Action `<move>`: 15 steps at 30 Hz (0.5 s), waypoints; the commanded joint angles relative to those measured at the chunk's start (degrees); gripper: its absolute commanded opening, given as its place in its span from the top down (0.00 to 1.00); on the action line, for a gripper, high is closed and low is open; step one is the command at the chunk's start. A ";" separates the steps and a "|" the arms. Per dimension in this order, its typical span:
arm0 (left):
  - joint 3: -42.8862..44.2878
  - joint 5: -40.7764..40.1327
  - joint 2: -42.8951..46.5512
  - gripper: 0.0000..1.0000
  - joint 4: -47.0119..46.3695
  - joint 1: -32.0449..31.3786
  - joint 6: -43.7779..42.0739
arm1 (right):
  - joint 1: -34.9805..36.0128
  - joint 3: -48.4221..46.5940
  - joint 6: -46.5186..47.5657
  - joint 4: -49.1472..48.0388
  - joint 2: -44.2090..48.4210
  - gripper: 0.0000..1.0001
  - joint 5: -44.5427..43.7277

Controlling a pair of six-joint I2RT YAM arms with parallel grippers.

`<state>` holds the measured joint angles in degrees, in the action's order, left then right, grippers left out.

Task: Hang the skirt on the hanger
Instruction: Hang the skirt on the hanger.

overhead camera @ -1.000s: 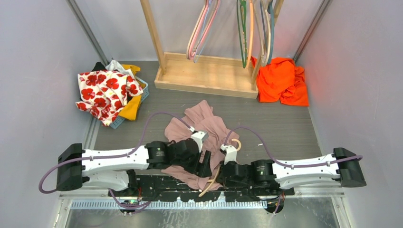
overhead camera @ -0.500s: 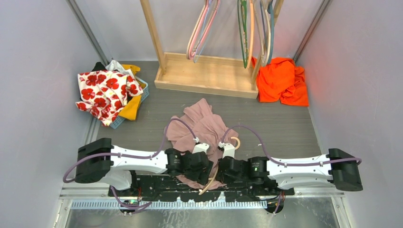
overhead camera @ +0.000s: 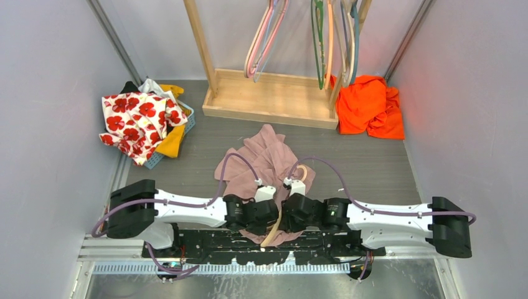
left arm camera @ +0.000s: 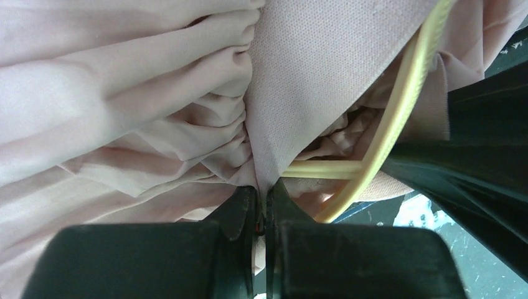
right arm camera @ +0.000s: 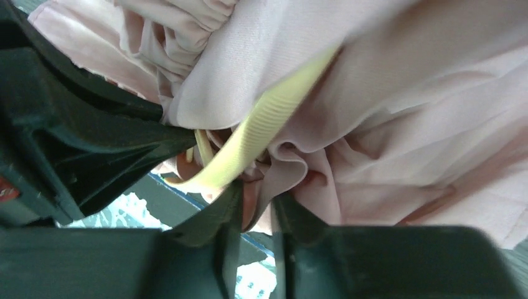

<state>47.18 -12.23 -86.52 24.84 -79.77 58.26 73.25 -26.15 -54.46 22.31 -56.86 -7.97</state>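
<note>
Two grippers, one skirt [left arm camera: 124, 93]. My left gripper [left arm camera: 261, 205]: clamped tight on skirt beside hanger [left arm camera: 398, 112]. My right gripper [right arm camera: 256, 212]: jaws barely apart, fold between, grip unclear. Skirt draped over hanger. Risk: slack right hold, fabric slides off hanger.

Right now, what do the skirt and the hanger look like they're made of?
Skirt: soft, matte, dusty-pink cloth, seemingly light woven or knit; it gathers into fine folds. Hanger: pale yellow, probably plastic; fine ridges along a smooth strip.
</note>
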 commanded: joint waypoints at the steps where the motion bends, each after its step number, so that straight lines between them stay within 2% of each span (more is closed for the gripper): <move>1: -1.99 -3.36 4.34 1.00 0.02 0.46 1.86 | -0.41 -4.99 2.71 1.84 5.05 0.65 -0.74; 3: -3.08 -3.06 5.66 1.00 -0.56 1.26 1.91 | -0.39 -6.80 3.93 6.05 7.78 0.61 -1.53; 4: -3.56 -2.92 6.07 1.00 -0.92 1.54 1.89 | -0.40 -7.95 4.49 8.39 8.80 0.53 -2.01; 5: -3.82 -2.89 6.25 1.00 -1.26 1.70 1.82 | -0.42 -9.17 5.19 10.37 9.56 0.42 -2.24; 6: -3.89 -2.83 6.25 1.00 -1.55 1.80 1.73 | -0.44 -10.30 5.64 12.54 9.87 0.38 -2.40; 9: -3.88 -2.51 5.80 1.00 -2.88 1.89 1.68 | -0.39 -12.67 6.00 16.67 10.20 0.38 -3.58; 15: -4.91 -1.48 5.82 1.00 -6.02 1.90 2.23 | -0.39 -12.06 3.04 13.29 6.32 0.45 -4.02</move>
<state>42.81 -12.91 -81.78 22.52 -78.22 59.70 73.01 -37.21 -50.11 35.92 -48.01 -10.68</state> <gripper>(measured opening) 0.026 0.571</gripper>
